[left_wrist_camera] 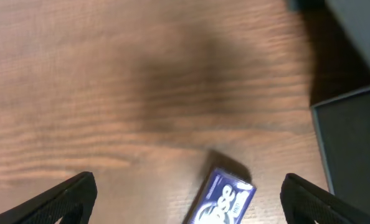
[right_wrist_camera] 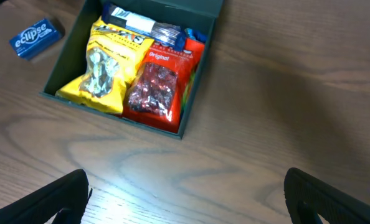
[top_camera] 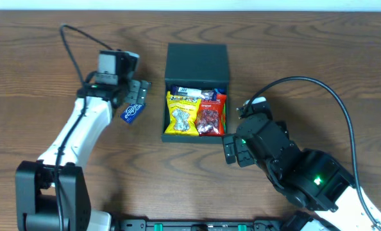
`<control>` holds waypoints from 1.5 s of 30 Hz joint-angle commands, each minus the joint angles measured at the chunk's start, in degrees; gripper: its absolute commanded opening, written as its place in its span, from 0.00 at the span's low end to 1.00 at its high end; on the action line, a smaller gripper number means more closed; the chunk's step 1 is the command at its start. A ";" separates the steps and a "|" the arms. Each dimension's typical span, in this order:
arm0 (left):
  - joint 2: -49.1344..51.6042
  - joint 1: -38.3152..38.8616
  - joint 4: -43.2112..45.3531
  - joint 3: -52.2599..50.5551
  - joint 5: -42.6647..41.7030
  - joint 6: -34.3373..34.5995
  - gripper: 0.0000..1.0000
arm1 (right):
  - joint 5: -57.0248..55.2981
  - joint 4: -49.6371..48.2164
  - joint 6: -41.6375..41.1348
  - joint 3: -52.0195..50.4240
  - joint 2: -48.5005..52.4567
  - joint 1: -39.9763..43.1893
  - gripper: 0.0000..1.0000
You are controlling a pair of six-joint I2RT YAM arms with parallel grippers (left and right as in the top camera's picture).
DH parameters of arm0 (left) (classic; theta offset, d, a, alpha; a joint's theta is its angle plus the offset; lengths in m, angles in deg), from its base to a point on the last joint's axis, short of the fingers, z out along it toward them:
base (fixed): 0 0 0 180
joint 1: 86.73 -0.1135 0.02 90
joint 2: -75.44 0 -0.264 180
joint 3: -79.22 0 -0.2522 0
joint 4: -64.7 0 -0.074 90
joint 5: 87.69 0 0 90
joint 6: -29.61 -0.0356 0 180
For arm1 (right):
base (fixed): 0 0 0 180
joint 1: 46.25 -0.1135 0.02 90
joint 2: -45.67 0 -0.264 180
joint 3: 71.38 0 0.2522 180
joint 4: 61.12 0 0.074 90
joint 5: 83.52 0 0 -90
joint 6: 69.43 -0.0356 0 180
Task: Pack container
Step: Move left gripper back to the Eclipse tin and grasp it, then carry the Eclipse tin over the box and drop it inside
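The dark teal container (top_camera: 166, 115) stands open at the table's middle, its lid (top_camera: 197, 60) laid back. Inside lie a yellow snack packet (top_camera: 182, 114), a red snack packet (top_camera: 210, 117) and a blue-white packet (top_camera: 188, 92) at the far end. The container also shows in the right wrist view (right_wrist_camera: 68, 56) with the yellow packet (right_wrist_camera: 103, 68) and the red packet (right_wrist_camera: 157, 87). A blue gum pack (top_camera: 133, 113) lies on the wood left of the container. My left gripper (top_camera: 138, 95) is open just over it; the gum pack (left_wrist_camera: 225, 199) lies between the fingers (left_wrist_camera: 188, 202). My right gripper (top_camera: 230, 151) is open and empty near the container's front right corner (right_wrist_camera: 188, 199).
The wooden table (top_camera: 306, 45) fills all views. The container's dark wall (left_wrist_camera: 353, 143) is at the right of the left wrist view. The gum pack (right_wrist_camera: 37, 37) shows at the top left of the right wrist view. Cables arc over both arms.
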 commanded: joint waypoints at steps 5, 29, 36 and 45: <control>0.70 -1.49 -2.78 -1.40 -3.37 2.58 0.95 | -1.05 0.02 -0.42 -0.44 0.02 -0.17 0.99; 13.77 -1.07 -4.17 -1.86 -9.18 -10.19 0.99 | -1.05 0.02 -0.42 -0.44 0.02 -0.17 0.99; 14.47 -1.07 -4.15 -1.86 -8.63 -11.21 0.62 | -1.05 0.02 -0.42 -0.44 0.02 -0.17 0.99; 14.47 -1.07 -3.72 -1.84 -6.60 -11.21 0.15 | -1.05 0.02 -0.42 -0.44 0.02 -0.17 0.99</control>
